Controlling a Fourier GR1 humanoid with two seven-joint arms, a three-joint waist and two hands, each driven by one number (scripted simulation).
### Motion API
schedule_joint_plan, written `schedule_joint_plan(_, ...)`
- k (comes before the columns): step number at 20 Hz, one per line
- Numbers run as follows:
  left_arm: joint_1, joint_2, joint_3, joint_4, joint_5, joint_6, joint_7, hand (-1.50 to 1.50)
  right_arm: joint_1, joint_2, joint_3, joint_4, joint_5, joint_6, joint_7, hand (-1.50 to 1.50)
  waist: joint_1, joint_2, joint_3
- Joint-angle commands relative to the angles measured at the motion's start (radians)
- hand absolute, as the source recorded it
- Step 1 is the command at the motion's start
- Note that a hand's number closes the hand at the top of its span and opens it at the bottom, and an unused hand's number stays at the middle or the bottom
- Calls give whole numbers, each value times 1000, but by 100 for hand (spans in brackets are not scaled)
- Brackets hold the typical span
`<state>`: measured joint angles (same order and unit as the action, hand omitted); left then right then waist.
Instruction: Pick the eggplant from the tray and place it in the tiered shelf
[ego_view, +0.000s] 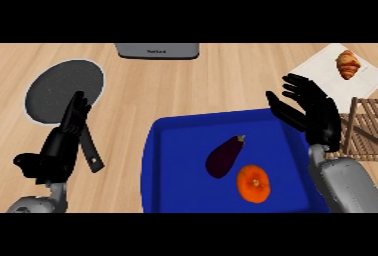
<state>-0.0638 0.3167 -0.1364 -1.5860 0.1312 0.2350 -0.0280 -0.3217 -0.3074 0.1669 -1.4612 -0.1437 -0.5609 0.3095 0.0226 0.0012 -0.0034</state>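
On the blue tray (159, 150), near its middle, lay the eggplant (224, 157). It was dark purple and long, and it lay on a slant with its stem end pointing up and to the right. Nothing held it. Just beside its lower end sat an orange (253, 184), so close that the two looked like they were touching.

Above the tray's right side was the right hand (314, 112). Its fingers were spread wide and it held nothing. It was near the eggplant but not on it yet.

To the right of that hand, at the edge of the view, stood the wooden shelf (362, 131). Only a bit of it showed. Behind it lay a white cloth (325, 67) with a croissant (348, 64) on it.

Far on the other side, the left hand (63, 145) rested by a round grey pan (65, 91), fingers straight and holding nothing. A grey box (157, 50) sat at the back of the counter.

I think the grab had not started. The eggplant was smooth and round, so it could slip out of the fingers. The orange was very close, so the hand could bump it and make it roll. The shelf was right by the arm, and a quick swing could knock it.
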Motion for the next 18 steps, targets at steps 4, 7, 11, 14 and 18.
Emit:
schedule_joint_plan(4,1,-5,85,-38,31,24,100,0,-9,126,99,-155,140,-173,96,-150,-21,-3,3)
schedule_joint_plan(7,-19,-3,74,-27,11,37,121,0,-43,-28,147,-255,143,-28,327,-150,-28,-7,2)
schedule_joint_plan(11,-9,-18,57,-56,8,50,130,0,-141,-149,247,-262,157,152,552,-150,-21,-11,-1)
schedule_joint_plan(14,-42,-7,76,-46,19,42,145,0,-262,-173,304,-266,158,251,738,-150,-12,-9,-2)
schedule_joint_plan(18,-37,-17,47,-62,-1,46,148,0,-399,-222,419,-177,214,414,900,-150,13,-6,-4)
